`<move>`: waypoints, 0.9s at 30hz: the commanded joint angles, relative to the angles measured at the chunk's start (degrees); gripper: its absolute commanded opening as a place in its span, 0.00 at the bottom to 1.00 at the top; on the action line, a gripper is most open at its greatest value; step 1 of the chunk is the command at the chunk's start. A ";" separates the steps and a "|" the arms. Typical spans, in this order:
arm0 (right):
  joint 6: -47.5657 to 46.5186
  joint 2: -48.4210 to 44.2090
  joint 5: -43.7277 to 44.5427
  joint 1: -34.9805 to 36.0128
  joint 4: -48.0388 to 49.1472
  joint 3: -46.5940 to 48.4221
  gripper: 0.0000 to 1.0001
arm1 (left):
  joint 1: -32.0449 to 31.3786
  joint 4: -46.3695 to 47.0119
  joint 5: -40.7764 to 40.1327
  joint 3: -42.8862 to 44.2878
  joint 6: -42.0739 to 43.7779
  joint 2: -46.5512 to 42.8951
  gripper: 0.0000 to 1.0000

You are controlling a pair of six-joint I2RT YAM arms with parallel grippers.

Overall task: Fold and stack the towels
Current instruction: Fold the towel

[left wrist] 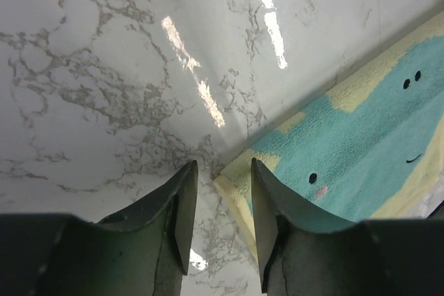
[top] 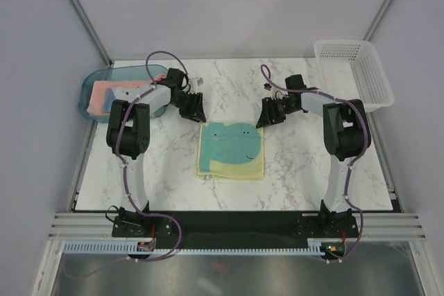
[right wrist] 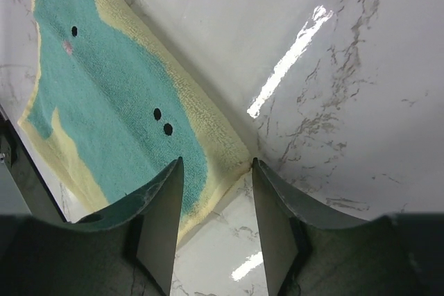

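Observation:
The pale yellow towel with a teal whale panel (top: 231,150) lies flat on the marble table's middle. My left gripper (top: 195,110) is open and empty, just above the towel's far left corner; in the left wrist view that corner (left wrist: 232,179) sits between my fingertips (left wrist: 220,170). My right gripper (top: 266,114) is open and empty at the far right corner, which shows between the fingers in the right wrist view (right wrist: 232,161). A salmon-pink towel (top: 114,92) lies in the teal tray. The light blue towel is not distinct in any view.
The teal translucent tray (top: 91,86) stands at the far left of the table. A white mesh basket (top: 354,71) stands at the far right corner. Bare marble (top: 229,88) lies beyond the towel.

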 commanded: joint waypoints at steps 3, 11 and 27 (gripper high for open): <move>-4.25 3.51 -3.97 -1.17 -2.87 3.54 0.48 | 0.36 -0.65 7.18 3.09 4.82 2.45 0.37; -5.57 4.92 -5.21 -1.17 -3.23 5.12 0.51 | 0.54 -1.26 9.81 3.53 6.49 3.60 0.28; -8.47 5.28 -2.40 -1.34 -4.72 7.50 0.00 | 1.06 -2.76 5.69 6.78 6.58 3.60 0.02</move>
